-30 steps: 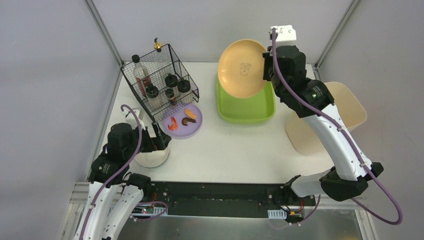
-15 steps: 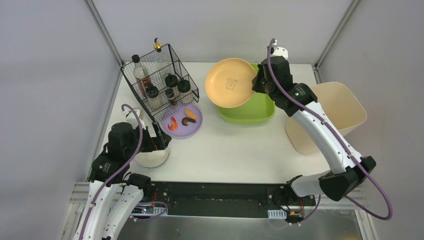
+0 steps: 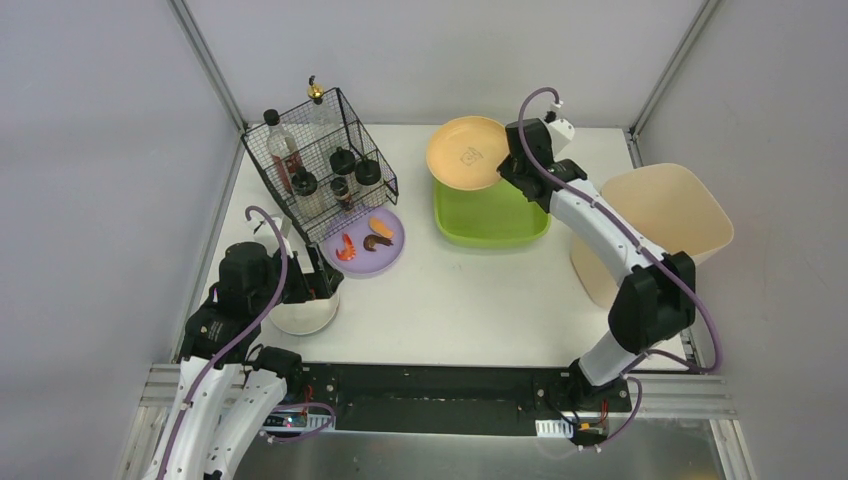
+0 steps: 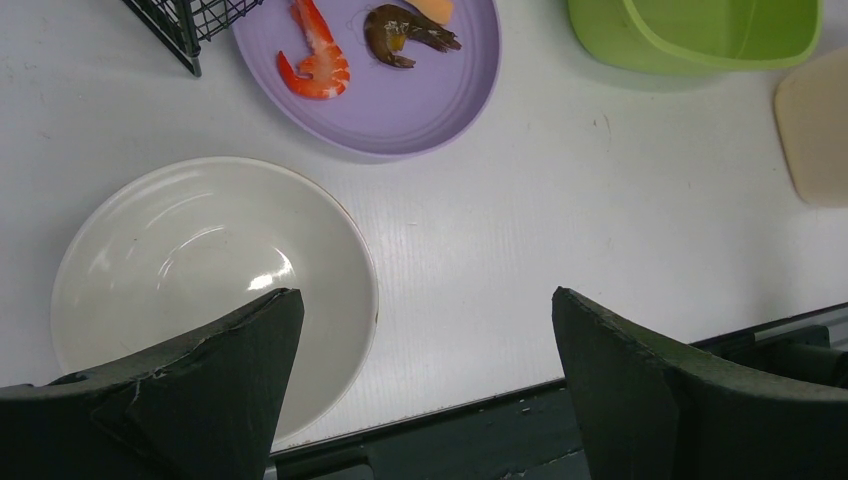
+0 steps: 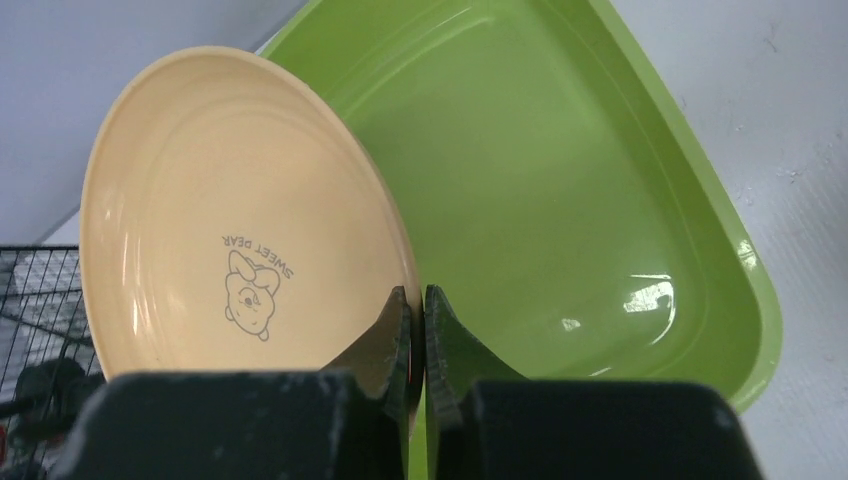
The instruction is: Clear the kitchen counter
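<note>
At twelve o'clock on the desk (image 3: 470, 290), our right hand (image 5: 412, 300) clamps the orange plate (image 3: 462, 152) over the green tray (image 3: 495, 222); next, lower and release. Our left hand (image 4: 425, 300) gapes above the white bowl (image 4: 200, 250).

A robot lab cell: grey walls (image 3: 400, 50) and metal frame rails (image 3: 204, 60)

kitchen counter (image 3: 470, 295), wire rack (image 3: 272, 185), purple plate (image 3: 364, 267), white bowl (image 4: 170, 260), green tray (image 3: 490, 228)
</note>
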You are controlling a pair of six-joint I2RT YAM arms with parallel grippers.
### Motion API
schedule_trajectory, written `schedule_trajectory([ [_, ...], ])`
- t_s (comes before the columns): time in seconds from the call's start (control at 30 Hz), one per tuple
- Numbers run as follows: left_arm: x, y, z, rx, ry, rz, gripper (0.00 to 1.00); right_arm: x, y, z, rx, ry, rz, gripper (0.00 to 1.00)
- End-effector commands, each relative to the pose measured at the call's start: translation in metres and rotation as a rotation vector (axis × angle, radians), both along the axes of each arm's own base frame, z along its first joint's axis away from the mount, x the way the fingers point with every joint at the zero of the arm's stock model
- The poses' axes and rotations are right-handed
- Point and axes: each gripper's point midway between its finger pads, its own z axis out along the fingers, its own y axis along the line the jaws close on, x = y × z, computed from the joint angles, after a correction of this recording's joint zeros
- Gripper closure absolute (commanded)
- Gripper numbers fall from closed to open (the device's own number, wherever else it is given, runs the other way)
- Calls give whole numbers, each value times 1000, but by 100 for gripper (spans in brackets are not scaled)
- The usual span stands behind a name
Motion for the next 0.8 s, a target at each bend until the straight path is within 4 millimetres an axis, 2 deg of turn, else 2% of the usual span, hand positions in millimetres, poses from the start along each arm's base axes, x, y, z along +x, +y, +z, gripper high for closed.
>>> schedule_trajectory([
  [0.0, 5, -2, 5, -3, -29, -8, 0, 40, -8, 21, 117, -132, -185, 100],
  [0.17, 5, -1, 5, 0, -31, -6, 0, 66, -15, 0, 154, -106, -267, 100],
  [0.33, 6, -1, 4, 3, -25, -3, 0, 84, -18, -22, 190, -77, -331, 100],
  [0.5, 6, -1, 3, 4, -24, -1, 0, 98, -20, -59, 207, -23, -364, 100],
  [0.77, 7, -2, 2, 4, -13, -9, 0, 111, -35, -100, 200, 36, -402, 100],
])
